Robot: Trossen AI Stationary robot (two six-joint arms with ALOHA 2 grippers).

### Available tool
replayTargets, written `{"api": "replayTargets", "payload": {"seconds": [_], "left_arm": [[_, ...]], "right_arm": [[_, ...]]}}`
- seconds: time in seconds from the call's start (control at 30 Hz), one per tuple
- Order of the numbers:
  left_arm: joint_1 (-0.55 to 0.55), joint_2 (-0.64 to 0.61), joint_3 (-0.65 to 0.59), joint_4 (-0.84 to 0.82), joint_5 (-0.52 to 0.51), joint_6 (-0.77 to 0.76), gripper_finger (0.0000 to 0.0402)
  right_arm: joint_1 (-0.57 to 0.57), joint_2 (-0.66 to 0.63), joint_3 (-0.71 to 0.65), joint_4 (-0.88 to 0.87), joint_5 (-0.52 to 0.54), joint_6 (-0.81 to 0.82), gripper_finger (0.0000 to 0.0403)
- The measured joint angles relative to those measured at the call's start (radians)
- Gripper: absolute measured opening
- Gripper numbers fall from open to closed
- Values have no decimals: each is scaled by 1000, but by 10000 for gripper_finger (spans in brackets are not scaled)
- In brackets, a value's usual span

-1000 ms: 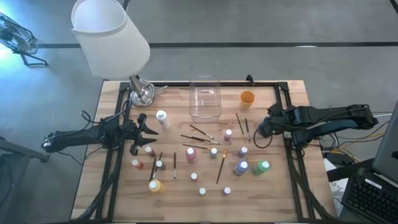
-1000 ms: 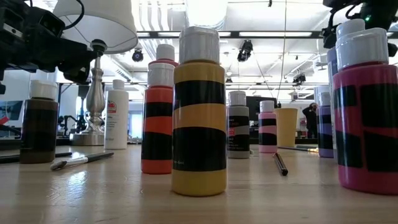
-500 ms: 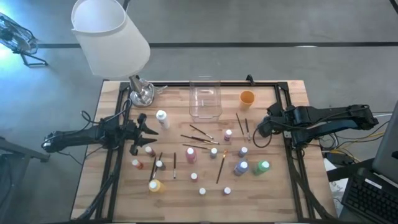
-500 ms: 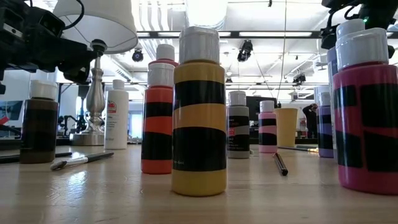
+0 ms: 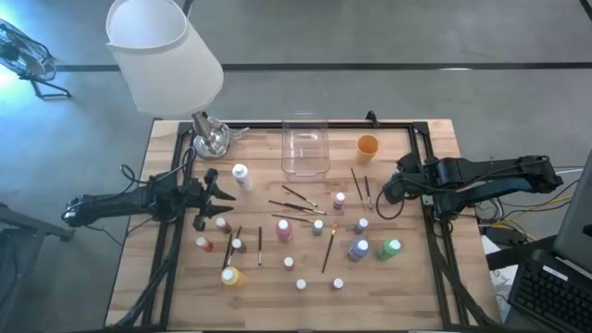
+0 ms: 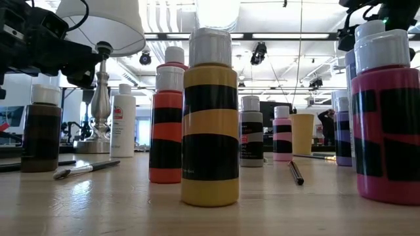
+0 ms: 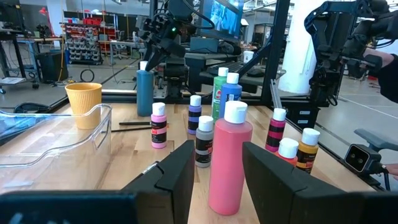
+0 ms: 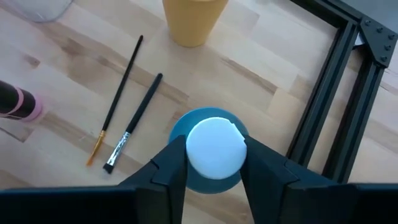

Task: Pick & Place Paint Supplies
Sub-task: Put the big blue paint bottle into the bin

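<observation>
Two pincers are working over the wooden surface [image 5: 176,305] in the high view: the left pincer [image 5: 215,196] is sitting near the left edge among bottles, the right pincer [image 5: 391,192] near the right edge below the orange cup [image 5: 367,145]. Bottles and brushes [image 5: 327,250] are lying scattered across the middle, below the clear box [image 5: 305,151].

In the low view, a yellow bottle [image 6: 210,118] is standing closest, an orange one [image 6: 165,124] just beside it (a pink one [image 6: 387,118] at right).

In the left wrist view, the parted fingers [image 7: 177,177] are pointing at a pink bottle [image 7: 229,162] beyond them, not pressing it.

In the right wrist view, the fingers [image 8: 171,165] are clamping a blue bottle [image 8: 210,152] at its white cap, with two brushes [image 8: 134,121] lying beside it.
</observation>
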State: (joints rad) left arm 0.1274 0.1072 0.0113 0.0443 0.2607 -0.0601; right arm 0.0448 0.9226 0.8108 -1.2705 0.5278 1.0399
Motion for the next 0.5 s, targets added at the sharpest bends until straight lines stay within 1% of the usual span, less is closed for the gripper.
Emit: {"api": "replayTargets", "payload": {"seconds": [0.17,0.37,0.5], "left_arm": [[0,0,0,0,0,0,140],[0,0,0,0,0,0,140],[0,0,0,0,0,0,140]], "right_arm": [[0,0,0,-1,0,0,134],[0,0,0,6,-1,-1,116],[0,0,0,6,-1,-1,117]]}}
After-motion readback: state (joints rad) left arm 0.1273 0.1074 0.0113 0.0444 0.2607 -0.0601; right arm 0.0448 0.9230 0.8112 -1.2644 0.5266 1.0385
